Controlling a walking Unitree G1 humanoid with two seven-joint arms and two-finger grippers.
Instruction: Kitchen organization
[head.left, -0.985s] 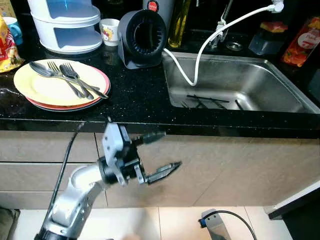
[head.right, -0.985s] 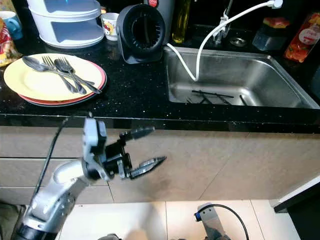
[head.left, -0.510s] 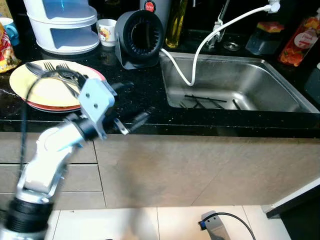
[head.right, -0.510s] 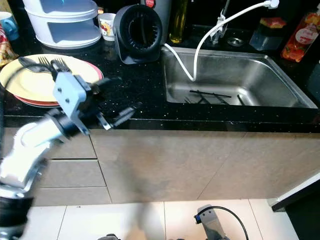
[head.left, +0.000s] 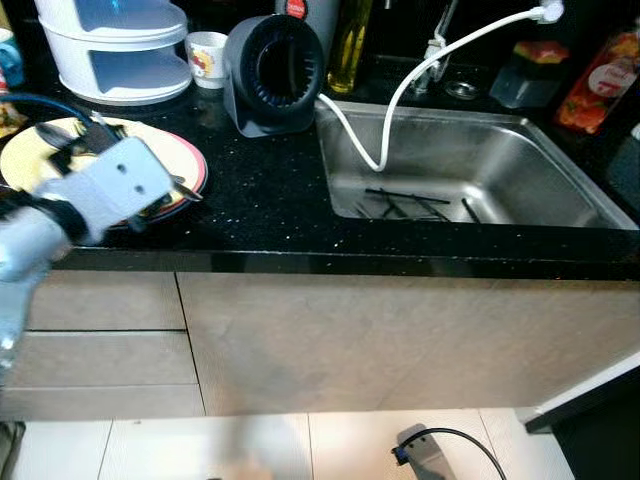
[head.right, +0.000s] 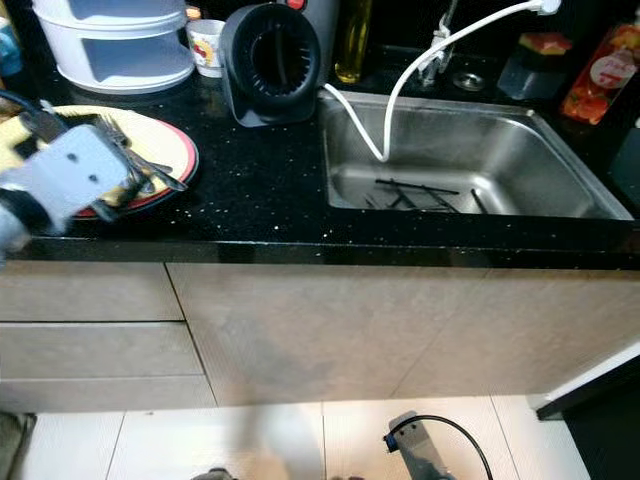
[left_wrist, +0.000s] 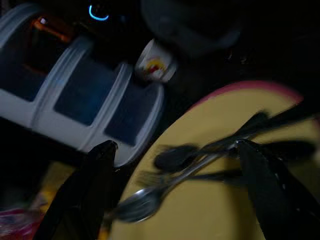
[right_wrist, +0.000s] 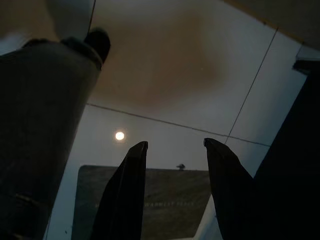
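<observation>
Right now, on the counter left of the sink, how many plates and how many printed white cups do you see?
Plates: 2 (yellow plate stacked on red-rimmed plate)
Printed white cups: 1
Total: 3

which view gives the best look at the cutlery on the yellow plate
The left wrist view: the cutlery lies between the open left gripper fingers, spoon and forks distinguishable, though dim and blurred. In both eye views the left arm's wrist covers most of the yellow plate. The right wrist view faces the floor.
</observation>
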